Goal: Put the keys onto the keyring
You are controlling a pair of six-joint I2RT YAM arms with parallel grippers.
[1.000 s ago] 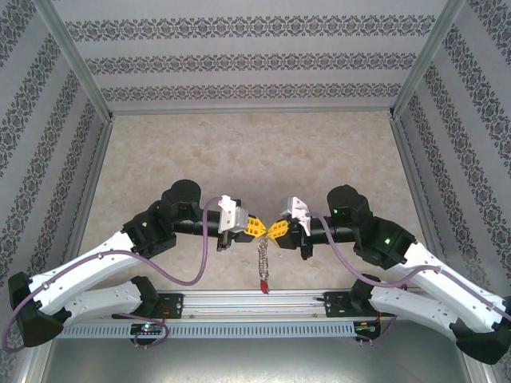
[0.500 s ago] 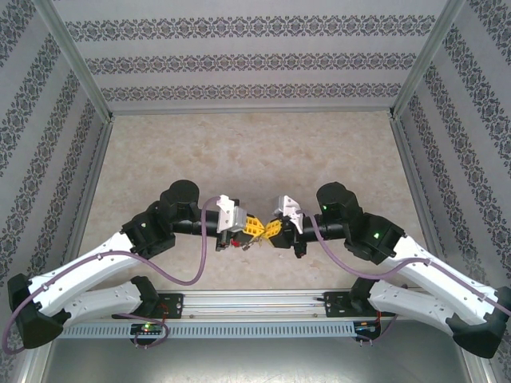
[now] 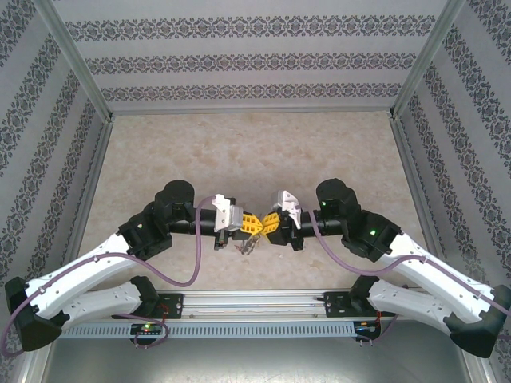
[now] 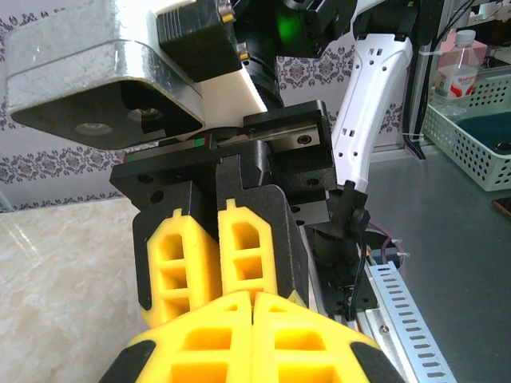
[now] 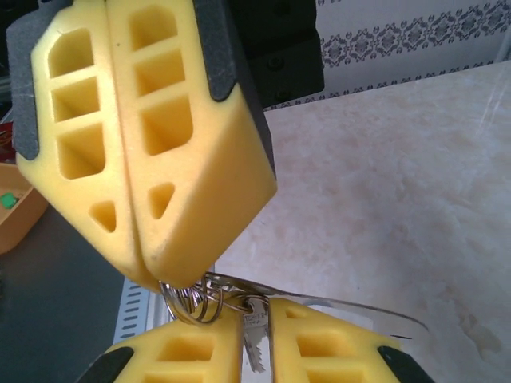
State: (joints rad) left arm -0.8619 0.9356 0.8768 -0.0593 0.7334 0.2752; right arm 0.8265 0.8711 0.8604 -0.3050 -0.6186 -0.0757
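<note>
My two grippers meet tip to tip over the near middle of the table. The left gripper point(image 3: 255, 226) is shut, and in the right wrist view its yellow fingers point(image 5: 152, 159) come down from above and pinch a cluster of small wire rings point(image 5: 190, 297). These join the grey metal keyring point(image 5: 319, 301), whose thin loop runs off to the right. The right gripper point(image 5: 255, 351) is part open around a silver key blade point(image 5: 257, 345) that stands in the slit between its pads. In the top view the metal bundle point(image 3: 249, 243) hangs just under the fingertips. The keys' coloured heads are hidden.
The beige marble table point(image 3: 255, 152) stretches behind the grippers, enclosed by patterned walls. An aluminium rail point(image 3: 255, 302) with the arm bases runs along the near edge. A white basket point(image 4: 471, 132) stands off the table on one side, and an orange tray point(image 5: 16, 207) on the other.
A second ago the keys dangled in a long string below the grippers, a red head at its end. Now they are bunched up under the fingertips, and the right gripper has shifted slightly left and back.
</note>
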